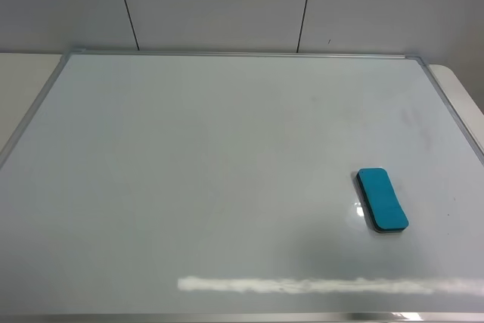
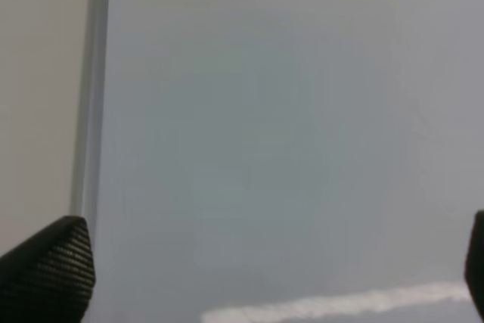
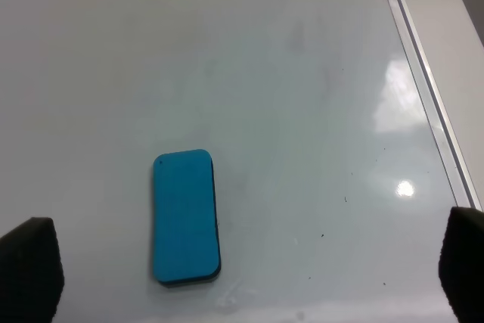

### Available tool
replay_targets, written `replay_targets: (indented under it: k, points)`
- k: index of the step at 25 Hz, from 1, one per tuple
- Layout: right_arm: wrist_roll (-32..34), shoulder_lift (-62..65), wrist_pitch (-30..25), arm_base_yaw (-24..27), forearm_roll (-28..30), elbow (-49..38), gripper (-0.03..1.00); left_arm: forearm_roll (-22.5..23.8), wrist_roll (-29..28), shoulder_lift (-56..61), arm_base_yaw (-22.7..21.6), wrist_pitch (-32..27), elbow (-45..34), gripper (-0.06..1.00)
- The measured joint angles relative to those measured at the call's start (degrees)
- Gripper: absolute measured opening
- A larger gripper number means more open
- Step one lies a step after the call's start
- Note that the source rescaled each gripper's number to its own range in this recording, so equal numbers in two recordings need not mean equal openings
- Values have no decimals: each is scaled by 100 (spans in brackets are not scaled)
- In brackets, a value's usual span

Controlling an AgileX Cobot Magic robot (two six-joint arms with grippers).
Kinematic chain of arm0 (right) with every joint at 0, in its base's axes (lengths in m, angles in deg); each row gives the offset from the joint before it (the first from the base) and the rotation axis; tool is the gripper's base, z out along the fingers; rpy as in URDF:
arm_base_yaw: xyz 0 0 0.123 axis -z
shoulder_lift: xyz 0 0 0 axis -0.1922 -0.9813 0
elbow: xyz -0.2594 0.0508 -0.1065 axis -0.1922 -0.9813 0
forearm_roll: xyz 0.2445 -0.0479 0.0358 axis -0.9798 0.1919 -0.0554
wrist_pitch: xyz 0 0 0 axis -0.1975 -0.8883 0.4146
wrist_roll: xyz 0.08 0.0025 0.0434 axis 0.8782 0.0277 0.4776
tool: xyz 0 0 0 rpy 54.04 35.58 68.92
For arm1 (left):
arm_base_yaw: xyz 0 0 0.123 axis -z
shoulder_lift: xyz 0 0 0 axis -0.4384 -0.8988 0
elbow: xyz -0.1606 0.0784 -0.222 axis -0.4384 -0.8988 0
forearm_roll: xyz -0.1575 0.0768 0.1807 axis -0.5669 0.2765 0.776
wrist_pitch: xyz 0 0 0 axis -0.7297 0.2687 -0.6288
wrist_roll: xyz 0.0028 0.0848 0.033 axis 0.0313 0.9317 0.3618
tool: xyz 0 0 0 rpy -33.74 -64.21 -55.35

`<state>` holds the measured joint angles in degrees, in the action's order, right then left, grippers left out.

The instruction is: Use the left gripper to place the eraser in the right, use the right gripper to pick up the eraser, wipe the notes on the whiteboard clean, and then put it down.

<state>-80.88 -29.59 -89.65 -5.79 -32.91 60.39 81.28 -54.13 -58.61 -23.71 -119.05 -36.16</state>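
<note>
right gripper (image 3: 242, 277): fingers spread wide, nothing between them | eraser (image 3: 186, 218): flat on whiteboard (image 3: 249, 58), ahead of the right claw, nearer one fingertip, not touching | silver frame edge (image 3: 423, 88) ran past the other fingertip | left gripper (image 2: 265, 277): fingers apart, empty, over bare board beside its frame | faint smudges, no clear red notes
</note>
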Motion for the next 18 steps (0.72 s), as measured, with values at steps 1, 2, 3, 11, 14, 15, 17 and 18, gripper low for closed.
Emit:
replay_targets:
  k: [1, 2, 3, 11, 14, 15, 17, 18]
  points:
    - [0, 0, 0, 0, 0, 0, 100, 0, 0, 0, 0, 0, 0, 100]
    - [0, 0, 0, 0, 0, 0, 100, 0, 0, 0, 0, 0, 0, 100]
    - [0, 0, 0, 0, 0, 0, 100, 0, 0, 0, 0, 0, 0, 100]
    - [0, 0, 0, 0, 0, 0, 100, 0, 0, 0, 0, 0, 0, 100]
    - [0, 0, 0, 0, 0, 0, 100, 0, 0, 0, 0, 0, 0, 100]
    - [0, 0, 0, 0, 0, 0, 100, 0, 0, 0, 0, 0, 0, 100]
    - [0, 0, 0, 0, 0, 0, 100, 0, 0, 0, 0, 0, 0, 100]
    - [0, 0, 0, 0, 0, 0, 100, 0, 0, 0, 0, 0, 0, 100]
